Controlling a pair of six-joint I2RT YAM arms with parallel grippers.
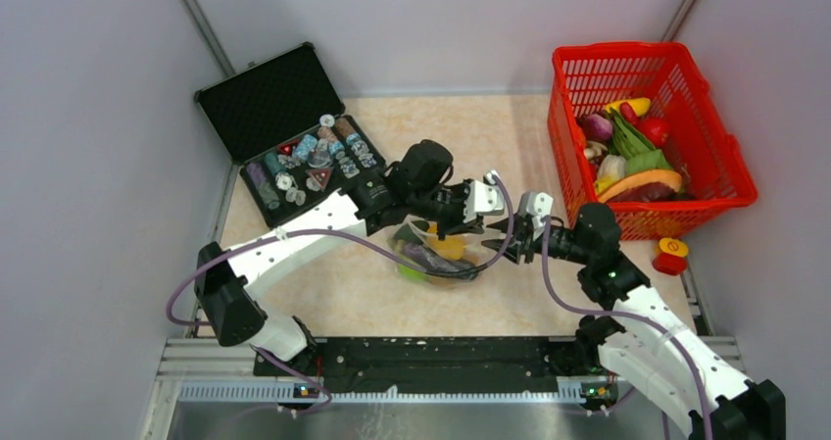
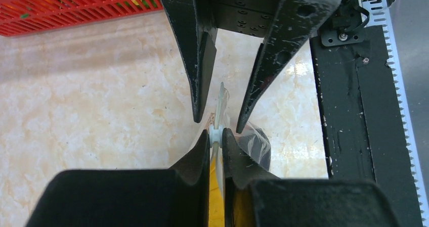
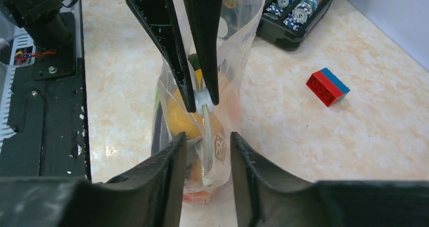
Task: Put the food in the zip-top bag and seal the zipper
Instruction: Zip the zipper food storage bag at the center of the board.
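The clear zip-top bag point(image 1: 431, 256) stands in the middle of the table with food point(image 1: 446, 247) inside it: yellow, dark purple and green pieces. My left gripper point(image 2: 216, 134) is shut on the whitish zipper point(image 2: 220, 98) at the bag's top edge. In the right wrist view the left gripper point(image 3: 202, 103) pinches a white tab on the zipper point(image 3: 207, 131). My right gripper point(image 3: 207, 138) is open, its fingers on either side of the zipper and the bag's end, not touching. A yellow piece point(image 3: 177, 118) shows through the bag point(image 3: 238, 40). From above, both grippers meet over the bag point(image 1: 468, 226) point(image 1: 505, 232).
A red mesh basket point(image 1: 652, 53) at the back right holds more toy food point(image 1: 627, 151). An open black case point(image 1: 294, 136) with stacks of poker chips stands at the back left. A red-and-blue brick point(image 3: 327, 87) lies near the bag. A red-and-yellow toy point(image 1: 671, 254) lies by the basket.
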